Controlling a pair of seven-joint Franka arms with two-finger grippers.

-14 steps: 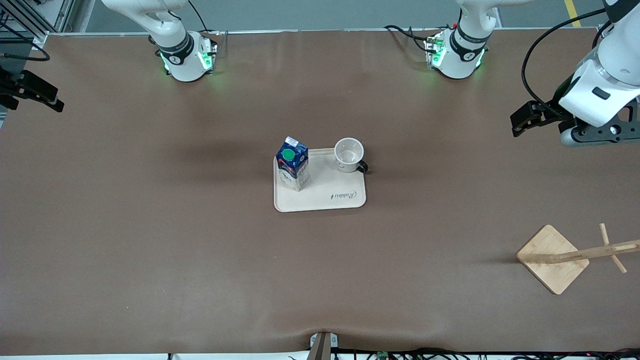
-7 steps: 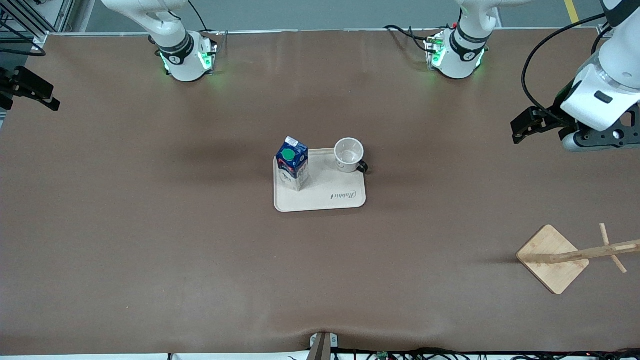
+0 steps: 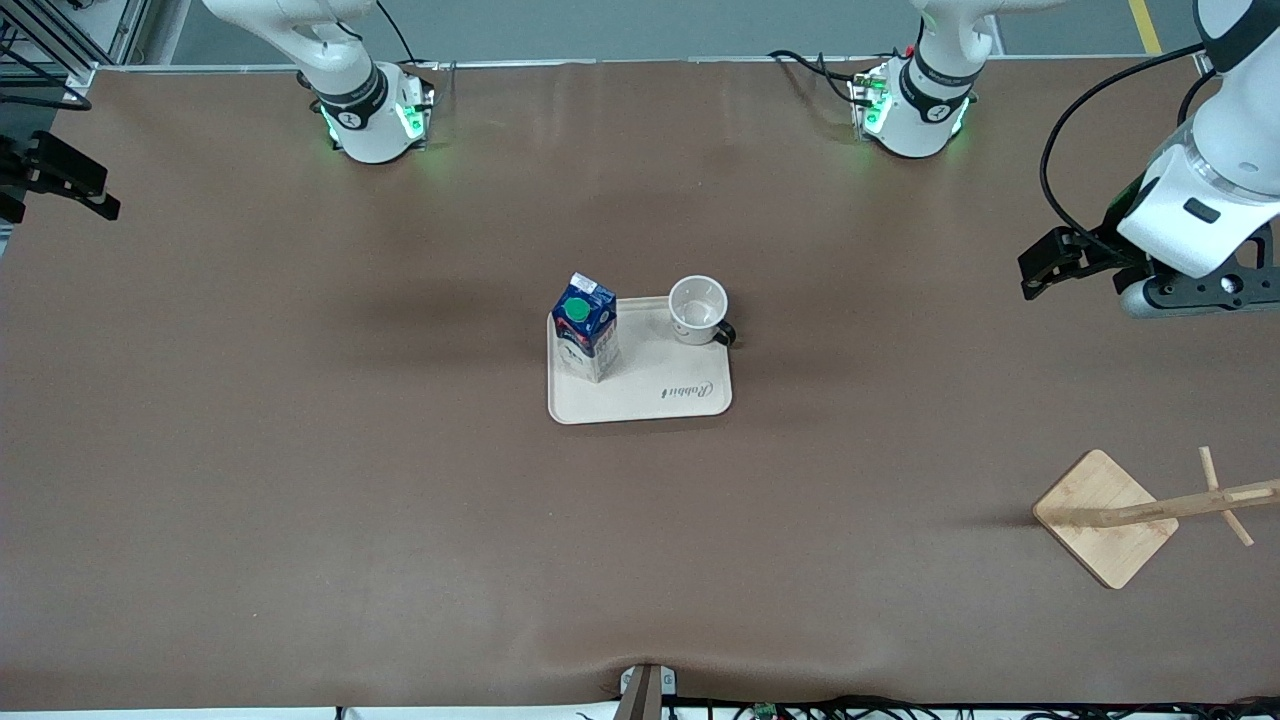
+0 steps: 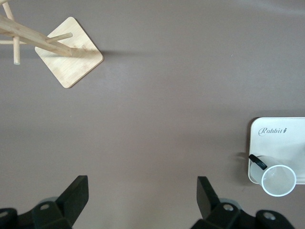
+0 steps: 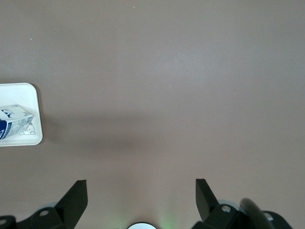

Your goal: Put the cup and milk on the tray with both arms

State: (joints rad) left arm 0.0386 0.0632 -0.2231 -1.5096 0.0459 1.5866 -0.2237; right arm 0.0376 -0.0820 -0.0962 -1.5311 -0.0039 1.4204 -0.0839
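The beige tray (image 3: 660, 395) lies mid-table. The blue milk carton (image 3: 585, 325) stands upright on it at the right arm's end. The white cup (image 3: 697, 310) stands upright on the tray's corner at the left arm's end, its black handle reaching past the tray's edge. My left gripper (image 3: 1045, 268) is open and empty, raised over bare table at the left arm's end. Its wrist view (image 4: 141, 195) shows the cup (image 4: 279, 180) and tray (image 4: 281, 143) well away. My right gripper (image 3: 60, 180) is open and empty at the table's edge at the right arm's end. Its wrist view (image 5: 140, 196) shows the carton (image 5: 14, 121) and tray (image 5: 21, 95).
A square wooden stand base with a pegged pole (image 3: 1105, 515) stands near the front camera at the left arm's end; it also shows in the left wrist view (image 4: 69, 52). Brown table cover (image 3: 400, 500) lies all round the tray.
My left gripper has shifted slightly over the table at its end. My right gripper has hardly moved. The cup, milk and tray have not moved.
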